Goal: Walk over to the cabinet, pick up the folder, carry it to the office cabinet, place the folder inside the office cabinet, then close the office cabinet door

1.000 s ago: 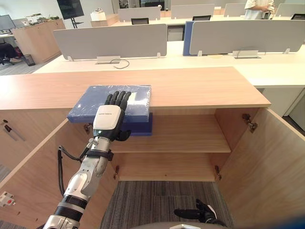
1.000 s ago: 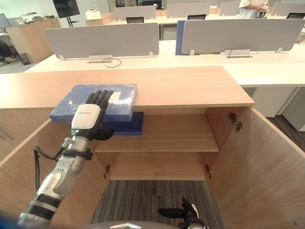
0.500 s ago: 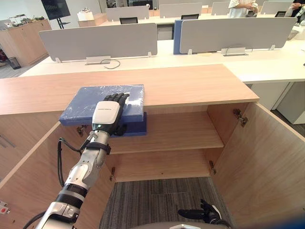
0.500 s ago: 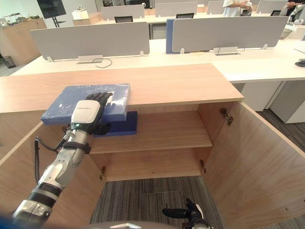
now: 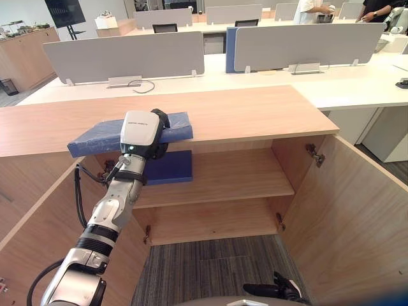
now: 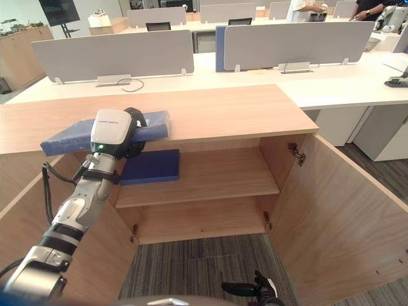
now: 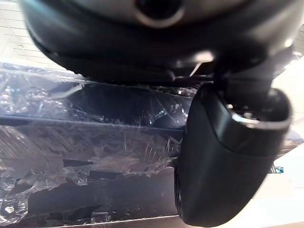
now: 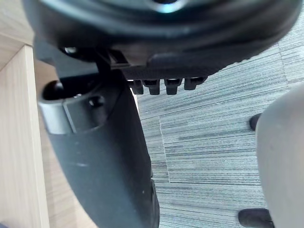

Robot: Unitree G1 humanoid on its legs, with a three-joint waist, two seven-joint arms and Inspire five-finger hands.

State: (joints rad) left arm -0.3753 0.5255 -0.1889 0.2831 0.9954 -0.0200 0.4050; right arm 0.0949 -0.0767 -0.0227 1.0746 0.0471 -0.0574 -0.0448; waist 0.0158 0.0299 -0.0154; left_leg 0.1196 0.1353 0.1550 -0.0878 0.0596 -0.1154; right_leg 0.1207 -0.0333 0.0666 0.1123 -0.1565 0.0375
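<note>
Your left hand (image 5: 140, 131) has its fingers (image 5: 162, 118) curled over the folder (image 5: 95, 137), thumb (image 7: 228, 156) pressed under it, clamped tight. The folder is blue, wrapped in crinkled clear plastic, tilted with its left end lower, at the front edge of the cabinet top (image 5: 255, 111). A second blue folder (image 5: 169, 167) lies flat on the shelf (image 5: 242, 175) just below. The cabinet door (image 5: 357, 217) stands open. Your right hand (image 5: 277, 291) hangs low over the carpet; it's open and empty.

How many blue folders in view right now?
2. One blue folder is gripped by the left robot hand at the front edge of the cabinet top. A second folder lies flat on the upper shelf below. More could be hidden behind them.
</note>
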